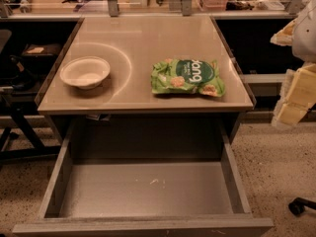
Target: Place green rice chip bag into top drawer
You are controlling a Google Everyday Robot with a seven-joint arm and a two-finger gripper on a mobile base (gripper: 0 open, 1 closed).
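Note:
The green rice chip bag (187, 77) lies flat on the right half of the tabletop (148, 38), near its front edge. The top drawer (148, 191) is pulled out wide below the tabletop's front edge, and its grey scuffed floor holds nothing. My gripper (292, 100) hangs at the right edge of the view, to the right of the table and apart from the bag, well above tabletop height. It holds nothing that I can see.
A white bowl (85, 72) sits on the left half of the tabletop. Dark shelving stands on both sides of the table. A chair caster (298, 206) rests on the speckled floor at the lower right. Cluttered desks line the back.

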